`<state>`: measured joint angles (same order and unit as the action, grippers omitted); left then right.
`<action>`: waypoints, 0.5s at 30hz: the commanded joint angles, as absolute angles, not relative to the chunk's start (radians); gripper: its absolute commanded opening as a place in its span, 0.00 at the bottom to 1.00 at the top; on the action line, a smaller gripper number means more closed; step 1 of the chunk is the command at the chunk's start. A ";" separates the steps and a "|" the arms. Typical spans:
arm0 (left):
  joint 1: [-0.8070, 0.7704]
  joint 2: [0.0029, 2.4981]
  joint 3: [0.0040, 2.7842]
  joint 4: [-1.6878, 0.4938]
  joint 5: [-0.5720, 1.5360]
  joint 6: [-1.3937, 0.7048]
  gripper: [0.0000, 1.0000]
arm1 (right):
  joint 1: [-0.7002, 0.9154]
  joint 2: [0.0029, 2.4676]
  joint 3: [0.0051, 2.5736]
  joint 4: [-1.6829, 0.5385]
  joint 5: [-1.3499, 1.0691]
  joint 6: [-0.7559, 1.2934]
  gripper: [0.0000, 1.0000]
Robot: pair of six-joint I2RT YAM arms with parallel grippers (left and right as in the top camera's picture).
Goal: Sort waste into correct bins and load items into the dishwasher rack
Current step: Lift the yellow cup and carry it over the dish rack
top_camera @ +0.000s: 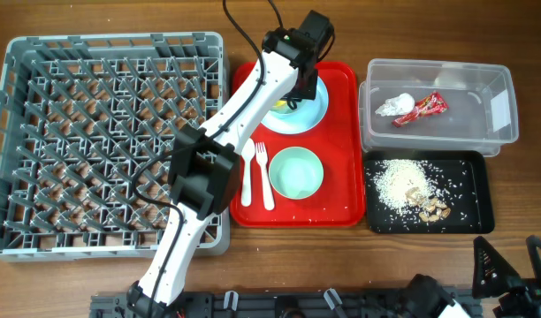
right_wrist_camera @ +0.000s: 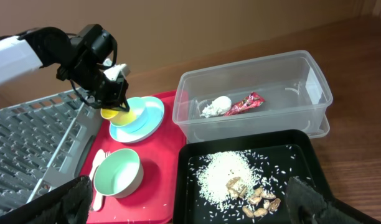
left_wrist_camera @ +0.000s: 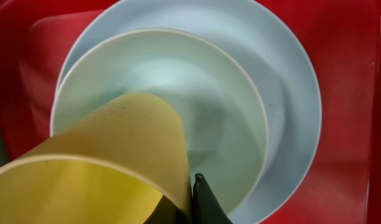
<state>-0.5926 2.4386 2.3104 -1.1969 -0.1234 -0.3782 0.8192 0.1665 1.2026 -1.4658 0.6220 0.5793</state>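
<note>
My left gripper is shut on the rim of the yellow cup, one finger inside and one outside. The cup hangs tilted over the pale blue bowl, which sits on the pale blue plate at the back of the red tray. The mint bowl stands nearer the front, with the white spoon and fork beside it. My right gripper waits open at the table's front right, holding nothing.
The grey dishwasher rack fills the left side. The clear tub holds the napkin and red wrapper. In the black tray in front of it lie rice and brown scraps.
</note>
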 commanded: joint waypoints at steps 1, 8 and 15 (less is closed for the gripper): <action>-0.562 2.294 2.371 -1.223 -0.165 -0.365 0.04 | 0.819 0.154 1.202 -1.464 0.635 0.586 1.00; -0.437 1.978 2.384 -1.316 0.144 -0.237 0.04 | 0.819 0.154 1.202 -1.464 0.635 0.587 1.00; -0.031 1.958 2.365 -1.487 0.827 -0.027 0.04 | 0.819 0.154 1.202 -1.464 0.635 0.587 1.00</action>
<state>-0.1978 1.8599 2.4008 -1.4117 0.3630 -0.1974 0.8192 0.1665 1.2026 -1.4658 0.6220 0.5793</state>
